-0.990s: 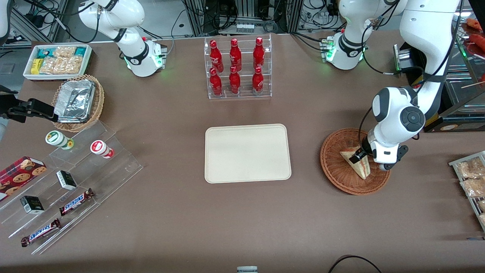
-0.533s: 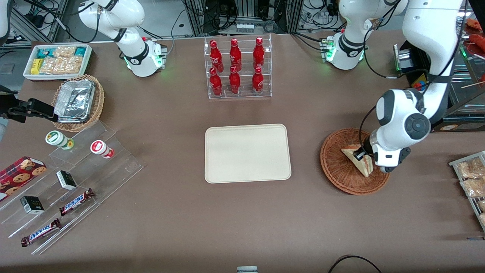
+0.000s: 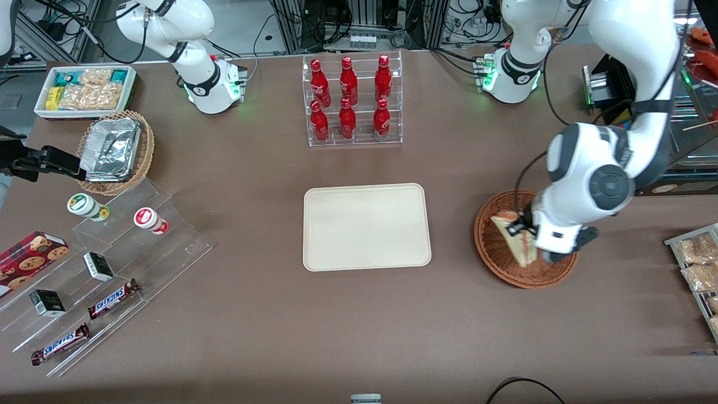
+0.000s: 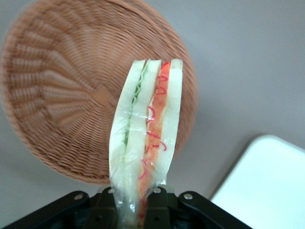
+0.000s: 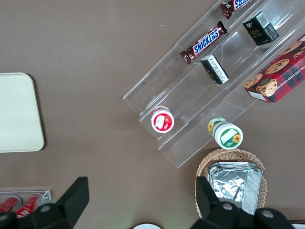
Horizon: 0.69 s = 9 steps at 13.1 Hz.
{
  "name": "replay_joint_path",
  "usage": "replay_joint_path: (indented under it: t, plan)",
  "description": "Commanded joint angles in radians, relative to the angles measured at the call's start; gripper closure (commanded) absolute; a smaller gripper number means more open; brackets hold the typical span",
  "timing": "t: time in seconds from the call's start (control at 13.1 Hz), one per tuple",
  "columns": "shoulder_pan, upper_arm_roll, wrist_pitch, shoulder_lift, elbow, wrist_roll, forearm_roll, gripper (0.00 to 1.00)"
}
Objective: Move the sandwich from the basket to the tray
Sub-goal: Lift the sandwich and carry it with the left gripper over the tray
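Observation:
My left gripper [image 3: 519, 229] is shut on the sandwich [image 3: 513, 240], a plastic-wrapped wedge of pale bread with red and green filling, and holds it lifted above the reddish-brown wicker basket [image 3: 496, 252]. In the left wrist view the sandwich [image 4: 145, 129] stands up from between the black fingers [image 4: 159, 207], with the basket [image 4: 62, 100] below it and nothing else in it. The cream tray [image 3: 366, 226] lies bare on the table, toward the parked arm's end from the basket; its corner shows in the left wrist view [image 4: 267, 181].
A clear rack of red bottles [image 3: 350, 101] stands farther from the front camera than the tray. Snack packets [image 3: 698, 264] lie at the working arm's end. A tan wicker basket with foil containers [image 3: 115, 151] and an acrylic stand of snacks [image 3: 101, 269] are at the parked arm's end.
My gripper has risen with the sandwich and shifted toward the tray; the sandwich has come up off the basket's floor.

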<state>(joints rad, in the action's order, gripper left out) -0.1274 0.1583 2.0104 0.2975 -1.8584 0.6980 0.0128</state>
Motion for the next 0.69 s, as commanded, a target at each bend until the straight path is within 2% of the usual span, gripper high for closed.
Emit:
replay_joint_path:
  t: [0.0,0.3,0.61]
  plan:
    - [-0.108,-0.008,-0.009,0.035,0.039,-0.04,-0.008,1.0]
    - [-0.271,-0.008,-0.012,0.174,0.192,0.001,-0.008,1.0]
    - [-0.415,-0.011,-0.016,0.343,0.382,0.191,-0.037,1.0]
